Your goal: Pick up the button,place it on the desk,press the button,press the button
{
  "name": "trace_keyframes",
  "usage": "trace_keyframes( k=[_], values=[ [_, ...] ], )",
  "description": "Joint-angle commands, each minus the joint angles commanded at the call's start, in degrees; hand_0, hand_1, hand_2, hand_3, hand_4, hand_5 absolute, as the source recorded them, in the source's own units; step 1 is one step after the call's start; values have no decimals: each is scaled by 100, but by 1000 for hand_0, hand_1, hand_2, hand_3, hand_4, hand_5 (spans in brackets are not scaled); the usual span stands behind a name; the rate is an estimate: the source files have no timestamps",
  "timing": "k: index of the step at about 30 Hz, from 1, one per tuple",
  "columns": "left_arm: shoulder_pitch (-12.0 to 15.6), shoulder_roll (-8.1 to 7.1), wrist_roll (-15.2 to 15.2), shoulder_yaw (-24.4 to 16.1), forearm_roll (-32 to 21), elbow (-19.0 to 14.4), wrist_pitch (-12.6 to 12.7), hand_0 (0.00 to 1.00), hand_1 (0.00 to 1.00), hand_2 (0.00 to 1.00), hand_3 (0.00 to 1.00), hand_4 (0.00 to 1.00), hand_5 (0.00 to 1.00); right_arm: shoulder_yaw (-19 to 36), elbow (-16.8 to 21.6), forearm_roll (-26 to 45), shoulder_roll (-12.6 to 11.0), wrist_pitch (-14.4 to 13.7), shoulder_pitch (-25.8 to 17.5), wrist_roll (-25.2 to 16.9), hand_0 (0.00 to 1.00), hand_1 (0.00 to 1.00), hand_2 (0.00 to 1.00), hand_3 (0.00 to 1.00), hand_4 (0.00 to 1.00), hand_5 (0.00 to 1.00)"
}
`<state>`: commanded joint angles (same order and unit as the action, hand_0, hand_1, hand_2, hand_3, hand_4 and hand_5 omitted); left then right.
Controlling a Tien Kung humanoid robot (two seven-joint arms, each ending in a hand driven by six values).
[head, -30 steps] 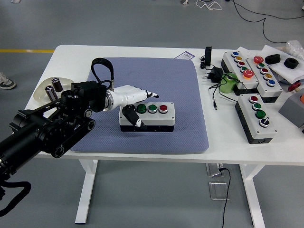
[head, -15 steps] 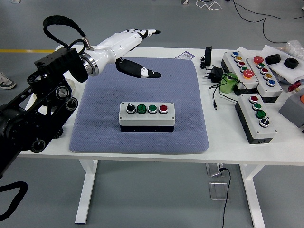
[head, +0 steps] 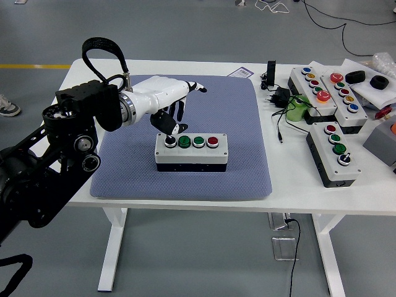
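The button box point(head: 191, 152), a white-topped control box with a black selector knob, two green buttons and a red one in a row, sits at the centre of the frame on the blue-grey mat point(head: 247, 111), so the picking-up and setting-down part of the task looks finished. Half a second ago the left hand point(head: 167, 102) was raised high toward the upper left of the frame, well clear of the box, with its fingers stretched out flat; a second ago it lay low against the box's left end. Now it has come back down from the left, its white palm above and behind the box's left end and its dark thumb point(head: 166, 124) angled downward; whether its tip actually touches the knob at that end cannot be told from this view. The index finger points out straight, and the other fingers are curled down and hold nothing. This down, up, down pattern suggests one press is done and a second is coming, likely the last step. The right hand is out of sight. More button boxes point(head: 331, 99) lie at the right of the white table point(head: 322, 198), untouched.
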<state>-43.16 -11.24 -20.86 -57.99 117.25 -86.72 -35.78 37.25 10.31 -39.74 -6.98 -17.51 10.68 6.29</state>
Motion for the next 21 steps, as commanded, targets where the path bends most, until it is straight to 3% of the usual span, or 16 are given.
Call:
trace_keyframes(
  k=[3,4,10,21],
  values=[
    [2,12,-111,97,-3,52,-120,19,74,124,892,623,2,-5,0,11,0,1,3,-3,651,565,600,637,254,256],
    [-1,14,-149,136,-14,61,-120,5,38,79,887,577,2,-4,0,8,0,1,4,-2,651,565,600,637,254,257],
    [2,0,-249,371,-73,80,-120,7,33,76,889,570,2,8,0,-12,-5,8,3,1,651,565,599,637,254,257],
    [25,96,-96,768,-63,522,-120,7,28,70,889,564,2,2,0,3,-4,2,-19,5,651,565,599,638,254,258]
  ],
)
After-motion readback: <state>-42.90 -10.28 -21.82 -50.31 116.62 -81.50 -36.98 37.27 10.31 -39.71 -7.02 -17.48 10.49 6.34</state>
